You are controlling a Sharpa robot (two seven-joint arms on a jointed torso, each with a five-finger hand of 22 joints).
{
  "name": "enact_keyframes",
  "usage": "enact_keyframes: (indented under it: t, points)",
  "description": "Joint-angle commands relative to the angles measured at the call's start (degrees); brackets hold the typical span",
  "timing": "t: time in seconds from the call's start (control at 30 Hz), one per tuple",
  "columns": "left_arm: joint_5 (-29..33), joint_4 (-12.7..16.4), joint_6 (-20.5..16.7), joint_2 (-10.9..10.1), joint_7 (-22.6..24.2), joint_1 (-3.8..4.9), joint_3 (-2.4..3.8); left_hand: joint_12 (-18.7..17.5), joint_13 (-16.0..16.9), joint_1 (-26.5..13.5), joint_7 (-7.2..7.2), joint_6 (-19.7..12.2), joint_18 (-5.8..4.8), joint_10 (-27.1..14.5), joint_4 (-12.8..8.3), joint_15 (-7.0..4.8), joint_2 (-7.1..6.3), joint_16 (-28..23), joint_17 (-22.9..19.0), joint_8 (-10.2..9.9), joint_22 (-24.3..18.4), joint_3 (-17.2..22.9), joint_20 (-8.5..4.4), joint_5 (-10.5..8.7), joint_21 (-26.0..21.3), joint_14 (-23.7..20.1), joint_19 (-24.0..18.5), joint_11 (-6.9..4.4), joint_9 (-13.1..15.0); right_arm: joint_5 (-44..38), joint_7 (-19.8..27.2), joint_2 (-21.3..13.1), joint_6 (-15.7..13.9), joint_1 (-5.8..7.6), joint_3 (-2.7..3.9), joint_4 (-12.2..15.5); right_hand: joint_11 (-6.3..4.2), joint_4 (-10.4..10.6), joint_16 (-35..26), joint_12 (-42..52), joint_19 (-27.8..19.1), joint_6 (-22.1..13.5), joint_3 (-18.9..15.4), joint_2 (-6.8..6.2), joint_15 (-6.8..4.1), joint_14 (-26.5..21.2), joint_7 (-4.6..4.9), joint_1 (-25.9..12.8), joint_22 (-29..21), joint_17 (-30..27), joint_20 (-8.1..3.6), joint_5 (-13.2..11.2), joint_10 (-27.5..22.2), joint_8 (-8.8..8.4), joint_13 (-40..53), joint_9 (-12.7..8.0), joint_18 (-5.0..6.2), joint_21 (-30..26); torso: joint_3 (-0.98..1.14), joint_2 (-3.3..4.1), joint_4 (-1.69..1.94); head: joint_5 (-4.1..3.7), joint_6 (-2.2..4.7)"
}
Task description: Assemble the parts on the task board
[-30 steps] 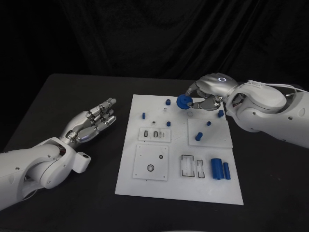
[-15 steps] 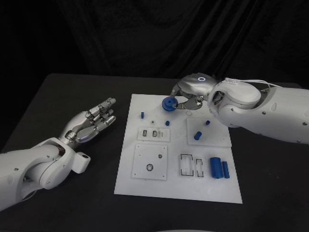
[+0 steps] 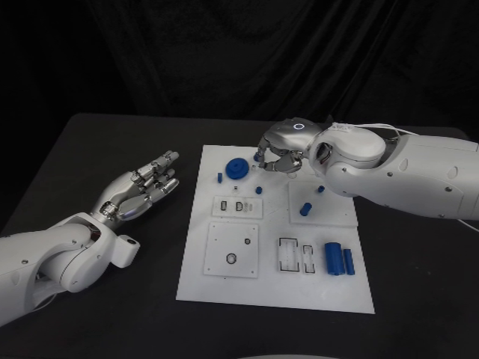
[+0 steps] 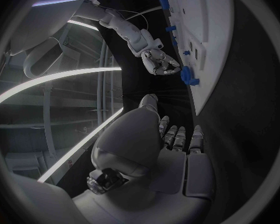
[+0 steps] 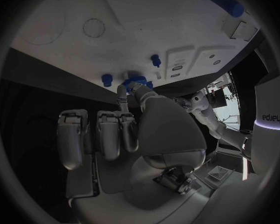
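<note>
The blue disc-shaped part (image 3: 236,168) sits on the task board (image 3: 278,292) near its far left corner, just beside the right robot hand (image 3: 278,158), whose fingers look curled nearly shut and empty. It seems light, stiff and smooth, best pinched across its rim. The left robot hand (image 3: 142,188) hovers open over the surface (image 3: 78,157), holding nothing.
</note>
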Motion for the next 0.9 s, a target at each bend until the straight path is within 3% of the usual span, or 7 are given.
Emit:
enact_keyframes:
  t: [0.03, 0.37, 0.67, 0.8, 0.9]
  points:
    - [-0.2, 0.0, 0.8, 0.2, 9.7, 0.16, 0.03, 0.0, 0.0, 0.5, -0.03, 0.2, 0.51, 0.0, 0.1, 0.57, -0.13, -0.4, -0.1, 0.1, -0.1, 0.3, 0.25, 0.23, -0.3, 0.0, -0.1, 0.29, 0.1, -0.3, -1.0, 0.4, 1.9, -0.27, 0.04, -0.5, 0.5, 0.0, 0.2, 0.2, 5.4, -0.8, 0.0, -0.13, 0.66, 6.0, 0.18, 0.6, 14.6, 15.1, 0.31, -0.4, 6.1, -0.71, 15.1, -0.3, -0.16, -0.6, 0.02, -0.01, 0.03, -0.05, -0.04]
    - [-0.2, -0.2, 1.1, 0.2, 9.7, 0.16, 0.03, 0.0, 0.0, 0.6, -0.02, 0.3, 0.52, 0.0, 0.1, 0.62, -0.13, -0.4, -0.1, 0.1, -0.1, 0.3, 0.29, 0.23, -0.3, 0.0, -0.1, 0.32, 0.1, -0.3, -1.5, 0.7, 2.2, -0.57, 0.04, -0.7, 1.0, 0.0, 0.2, 0.2, 4.9, -2.8, 0.5, -0.4, 1.11, 6.0, 0.75, 0.4, 14.2, 15.1, 0.77, -0.5, 6.1, -3.21, 15.1, -1.3, 0.06, -1.3, 0.02, -0.02, -0.05, 0.0, -0.12]
    - [-0.2, -0.4, 1.2, 0.2, 9.6, 0.16, 0.03, 0.0, 0.0, 0.6, 0.0, 0.2, 0.52, 0.0, 0.0, 0.65, -0.12, -0.4, -0.1, 0.1, -0.1, 0.3, 0.33, 0.23, -0.3, 0.0, -0.1, 0.34, 0.1, -0.3, -0.1, -0.1, -2.0, -0.62, 0.05, -0.4, 1.55, -0.2, 0.2, 0.2, 4.7, -4.8, 1.1, -0.65, 1.57, 6.0, 1.38, 0.4, 14.0, 15.1, 1.22, -0.7, 6.1, -5.42, 15.1, -2.4, 0.15, -1.6, 0.02, -0.03, -0.07, 0.15, -0.14]
    - [-0.2, -0.4, 1.2, 0.2, 9.6, 0.16, 0.03, 0.0, 0.0, 0.6, 0.0, 0.2, 0.52, 0.0, 0.0, 0.65, -0.12, -0.4, -0.1, 0.1, -0.1, 0.3, 0.33, 0.23, -0.3, 0.0, -0.1, 0.34, 0.1, -0.3, 0.4, -0.2, -3.3, -0.46, 0.09, 0.2, 1.71, 0.8, 0.2, 0.2, 4.9, -5.5, 1.0, -0.59, 1.77, 6.0, 1.54, -0.7, 14.2, 15.1, 1.47, -4.4, 6.1, -7.03, 15.1, -3.7, 0.08, -1.3, 0.01, -0.01, -0.02, 0.08, 0.02]
    - [-0.2, -0.3, 1.1, 0.1, 9.6, 0.16, 0.03, 0.0, 0.0, 0.6, 0.0, 0.2, 0.52, 0.0, 0.0, 0.65, -0.12, -0.4, -0.1, 0.1, -0.1, 0.3, 0.33, 0.23, -0.3, 0.0, -0.1, 0.34, 0.1, -0.3, 0.6, 0.1, -3.7, -0.05, 0.13, 0.6, 1.71, 0.9, 0.2, 0.2, 5.0, -5.5, 0.9, -0.57, 1.78, 6.0, 1.53, -0.9, 14.2, 15.1, 1.49, -5.3, 6.1, -7.29, 15.1, -3.9, 0.06, -1.3, 0.02, -0.01, -0.03, 0.06, 0.09]
